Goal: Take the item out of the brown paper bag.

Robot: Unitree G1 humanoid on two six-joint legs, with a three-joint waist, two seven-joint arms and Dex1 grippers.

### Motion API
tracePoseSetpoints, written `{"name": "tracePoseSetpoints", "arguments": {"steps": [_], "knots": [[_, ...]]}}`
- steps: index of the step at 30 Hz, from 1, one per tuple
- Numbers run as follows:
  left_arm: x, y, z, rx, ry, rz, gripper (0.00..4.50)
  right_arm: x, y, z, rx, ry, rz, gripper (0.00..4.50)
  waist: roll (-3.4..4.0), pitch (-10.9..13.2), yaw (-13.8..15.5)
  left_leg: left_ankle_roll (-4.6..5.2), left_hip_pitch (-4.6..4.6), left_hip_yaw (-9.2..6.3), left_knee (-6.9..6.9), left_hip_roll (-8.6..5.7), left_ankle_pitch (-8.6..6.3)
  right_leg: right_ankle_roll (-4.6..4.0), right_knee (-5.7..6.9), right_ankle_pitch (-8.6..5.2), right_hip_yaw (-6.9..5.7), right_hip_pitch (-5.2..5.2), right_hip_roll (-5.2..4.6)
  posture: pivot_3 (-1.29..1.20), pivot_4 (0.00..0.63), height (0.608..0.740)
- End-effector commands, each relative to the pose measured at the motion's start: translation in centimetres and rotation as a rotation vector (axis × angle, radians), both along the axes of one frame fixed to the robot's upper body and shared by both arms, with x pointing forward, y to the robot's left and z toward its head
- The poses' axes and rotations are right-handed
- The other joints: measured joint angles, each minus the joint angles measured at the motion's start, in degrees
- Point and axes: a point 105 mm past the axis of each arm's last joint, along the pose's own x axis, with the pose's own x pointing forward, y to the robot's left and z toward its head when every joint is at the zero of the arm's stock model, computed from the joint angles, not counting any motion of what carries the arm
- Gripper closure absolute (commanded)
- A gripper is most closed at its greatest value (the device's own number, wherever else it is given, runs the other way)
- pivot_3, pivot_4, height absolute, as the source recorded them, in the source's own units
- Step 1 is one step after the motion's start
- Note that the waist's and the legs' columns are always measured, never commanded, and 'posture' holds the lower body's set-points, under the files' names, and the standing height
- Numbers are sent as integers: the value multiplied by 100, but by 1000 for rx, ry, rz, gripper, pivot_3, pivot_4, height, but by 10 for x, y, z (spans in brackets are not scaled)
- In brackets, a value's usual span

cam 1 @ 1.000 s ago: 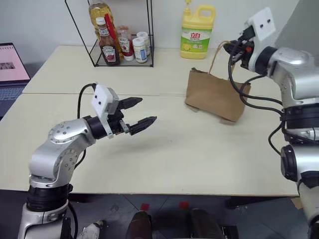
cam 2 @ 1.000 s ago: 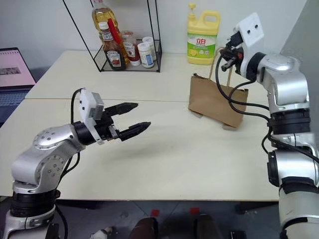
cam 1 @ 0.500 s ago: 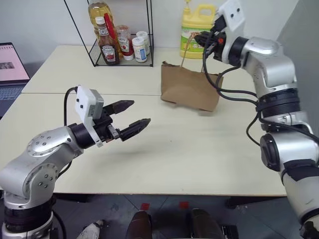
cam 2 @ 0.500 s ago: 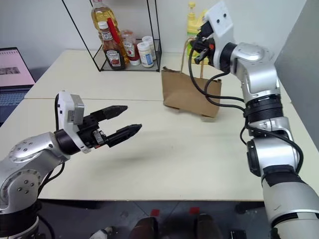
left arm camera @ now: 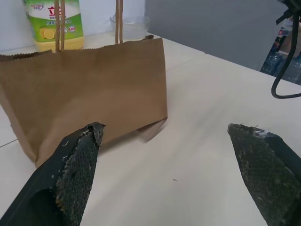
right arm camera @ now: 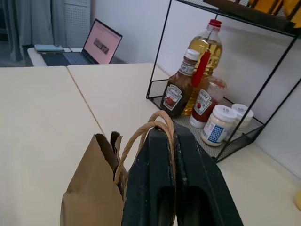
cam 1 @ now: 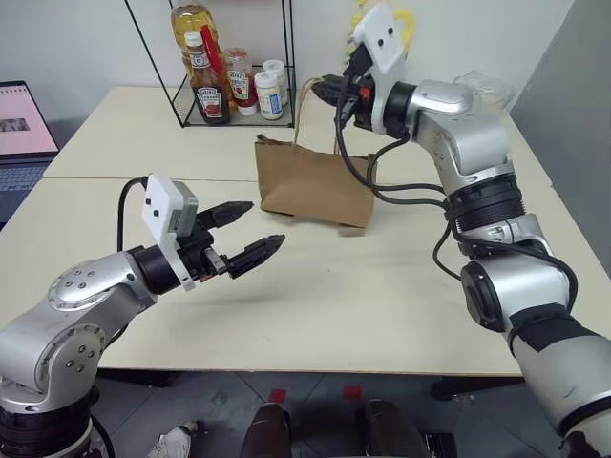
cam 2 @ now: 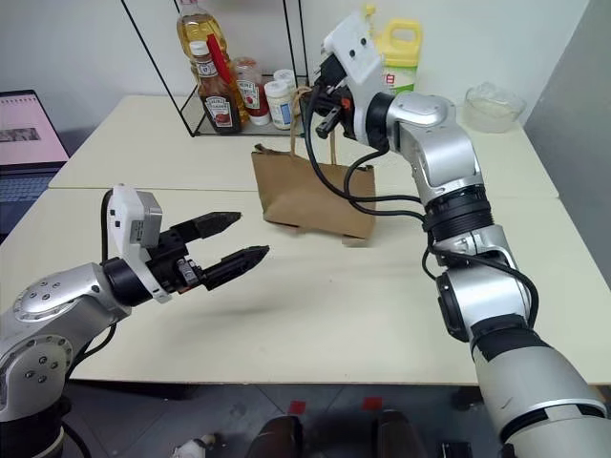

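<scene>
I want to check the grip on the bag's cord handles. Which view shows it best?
The right wrist view: the right claw is shut on the handles above the brown paper bag. The eye views show this small and distant; the left wrist view shows the bag and part of the cords, not the grip.

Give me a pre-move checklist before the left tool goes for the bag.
1. Right tool shut on the bag's cord handles: ok.
2. Left tool open: ok.
3. Brown paper bag upright on the table: not yet, still hanging from the right tool.
4. Bag mouth open wide enough to enter: cannot tell.
5. Item inside the bag: cannot tell, hidden by the paper.
6. Table between left tool and bag free of obstacles: ok.
</scene>
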Motion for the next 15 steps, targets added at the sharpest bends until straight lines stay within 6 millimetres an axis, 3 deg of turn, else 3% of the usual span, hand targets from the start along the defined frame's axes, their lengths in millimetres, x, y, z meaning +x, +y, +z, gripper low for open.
{"name": "tracePoseSetpoints", "arguments": {"steps": [1,15], "knots": [[-6,-3,12,13,-65,-14,0,-15,9,24,-14,-143,55,4441,0,0,-2,0,0,0,0,0,0,0,2,0,0,0,0,0,150,740],[-12,10,16,21,-82,45,0,-11,14,13,-47,-141,74,4441,0,0,-28,0,1,0,1,1,0,-1,13,0,2,-5,1,0,150,740]]}}
